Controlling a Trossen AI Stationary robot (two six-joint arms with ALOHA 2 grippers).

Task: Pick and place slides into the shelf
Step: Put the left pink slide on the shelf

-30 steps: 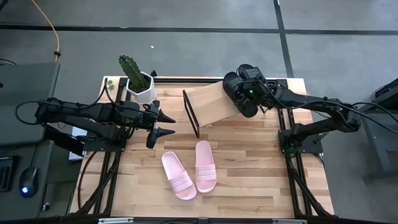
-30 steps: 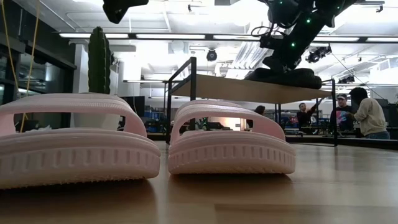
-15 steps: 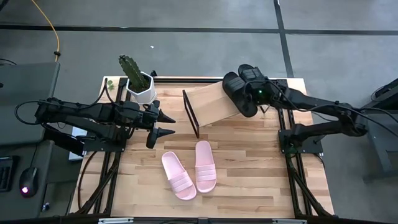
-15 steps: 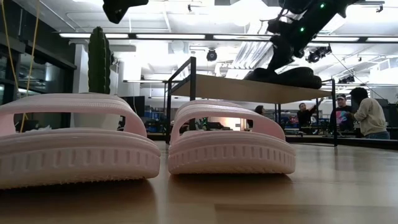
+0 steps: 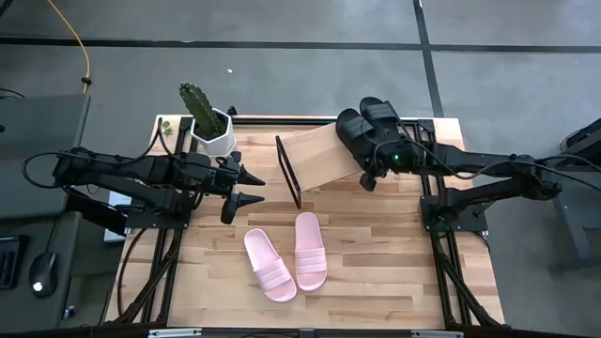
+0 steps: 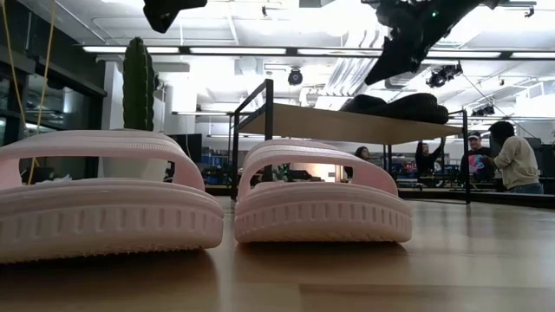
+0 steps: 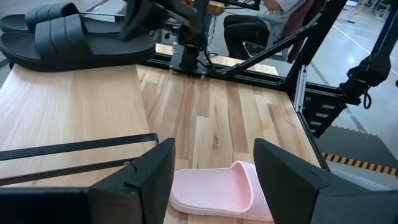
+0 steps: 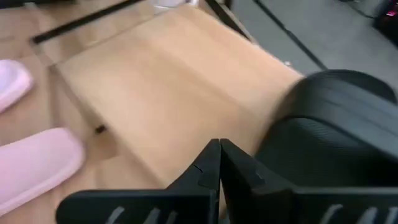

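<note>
Two black slides (image 5: 368, 130) lie side by side on the right end of the shelf (image 5: 319, 160), a pale plank with black end frames at the back of the bench (image 5: 376, 244). The right end effector (image 5: 368, 177) hangs just beside the near black slide, above the shelf's front right corner, fingers pressed together and holding nothing. Two pink slides (image 5: 285, 256) lie side by side on the bench, in front of the shelf and close to it. The left end effector (image 5: 252, 188) waits over the bench's left part, fingers half open and empty, pointing toward the shelf's black end frame. A potted cactus (image 5: 203, 117) in a white pot stands at the bench's back left corner, clear of both arms.

The low view puts the pink slides (image 6: 208, 208) large in the foreground, partly screening the shelf (image 6: 347, 124) behind them, and shows people (image 6: 512, 160) in the room beyond. The left wrist view shows the toe of one pink slide (image 7: 221, 193) between its fingers. The right wrist view shows its closed fingers (image 8: 219, 163) against the plank beside a black slide (image 8: 336, 124).
</note>
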